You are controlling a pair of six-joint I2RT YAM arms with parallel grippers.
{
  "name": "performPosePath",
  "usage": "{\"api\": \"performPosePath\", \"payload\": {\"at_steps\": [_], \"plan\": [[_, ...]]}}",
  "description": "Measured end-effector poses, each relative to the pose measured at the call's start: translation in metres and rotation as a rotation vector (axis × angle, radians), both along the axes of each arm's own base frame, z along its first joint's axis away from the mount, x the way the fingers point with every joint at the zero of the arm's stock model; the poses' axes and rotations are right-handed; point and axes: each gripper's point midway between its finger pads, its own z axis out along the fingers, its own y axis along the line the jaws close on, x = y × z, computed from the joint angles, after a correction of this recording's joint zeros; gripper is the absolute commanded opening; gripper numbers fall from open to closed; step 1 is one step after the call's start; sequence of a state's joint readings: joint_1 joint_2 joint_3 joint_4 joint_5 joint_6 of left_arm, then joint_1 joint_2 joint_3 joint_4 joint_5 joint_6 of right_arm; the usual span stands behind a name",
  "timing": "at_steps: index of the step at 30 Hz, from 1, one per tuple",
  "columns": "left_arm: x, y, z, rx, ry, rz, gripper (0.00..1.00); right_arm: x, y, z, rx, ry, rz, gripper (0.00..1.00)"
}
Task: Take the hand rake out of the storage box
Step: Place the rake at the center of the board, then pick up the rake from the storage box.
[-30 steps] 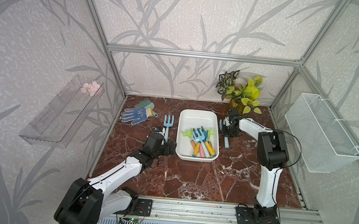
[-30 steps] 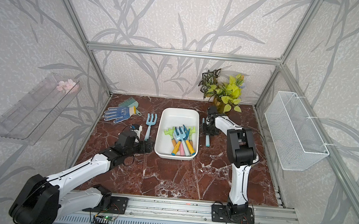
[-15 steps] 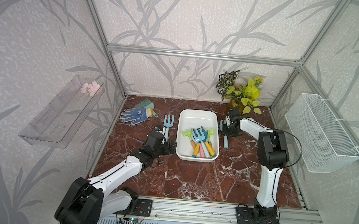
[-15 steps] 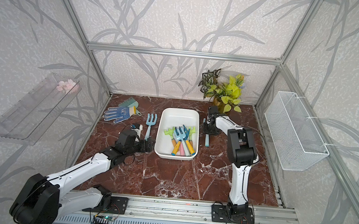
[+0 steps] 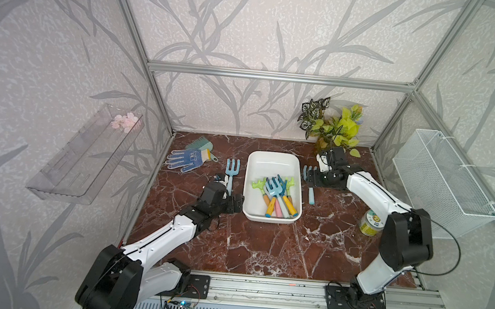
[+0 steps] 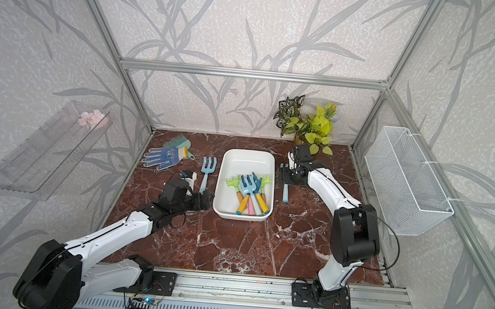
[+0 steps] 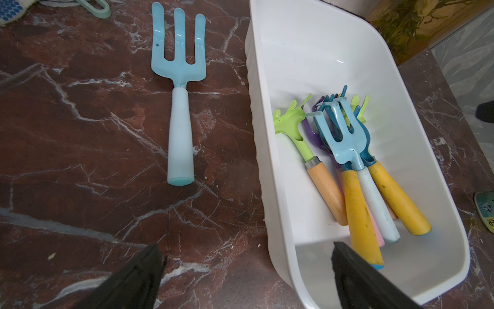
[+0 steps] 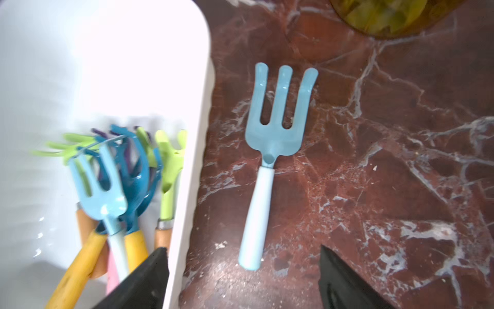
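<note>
Hand rake (image 8: 273, 141), pale blue, white handle

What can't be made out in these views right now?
- Rake count in the storage box: handles overlap in the left wrist view; a purple rake is mostly buried.
- Right wrist view: box contents blurred, its wall washed out by glare.
- Light-blue rake right of the box: the right arm covers part of its head in both top views.
- Tin: label too small in a top view.

2 white arms (image 5: 165, 239), black joints (image 5: 407, 239), black fingers (image 7: 133, 278), black cables (image 5: 459, 256)
</note>
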State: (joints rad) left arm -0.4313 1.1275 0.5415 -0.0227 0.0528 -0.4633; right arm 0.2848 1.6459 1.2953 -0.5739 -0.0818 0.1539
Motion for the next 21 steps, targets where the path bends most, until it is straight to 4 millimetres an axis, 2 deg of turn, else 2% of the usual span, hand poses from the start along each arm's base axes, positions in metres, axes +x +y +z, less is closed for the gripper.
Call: {"api": "performPosePath", "payload": {"at_steps": [4, 11, 15, 19, 21], "plan": [[0.0, 0.0, 0.0, 0.0, 0.0, -0.001, 0.99, -0.03, 0.021, 0.026, 0.036, -0.049, 0.091, 0.82], [0.0, 0.0, 0.002, -0.004, -0.007, -0.001, 1.0, -0.083, 0.063, 0.032, 0.045, -0.04, 0.269, 0.69], [0.0, 0.0, 0.003, -0.005, -0.01, -0.001, 1.0, -0.099, 0.085, 0.032, 0.041, -0.036, 0.346, 0.59], [0.0, 0.0, 0.005, -0.008, -0.016, 0.0, 1.0, -0.107, 0.096, 0.027, 0.03, -0.024, 0.38, 0.5], [0.0, 0.0, 0.007, -0.011, -0.022, 0.0, 1.0, -0.109, 0.1, 0.022, 0.017, -0.012, 0.392, 0.5]]}}
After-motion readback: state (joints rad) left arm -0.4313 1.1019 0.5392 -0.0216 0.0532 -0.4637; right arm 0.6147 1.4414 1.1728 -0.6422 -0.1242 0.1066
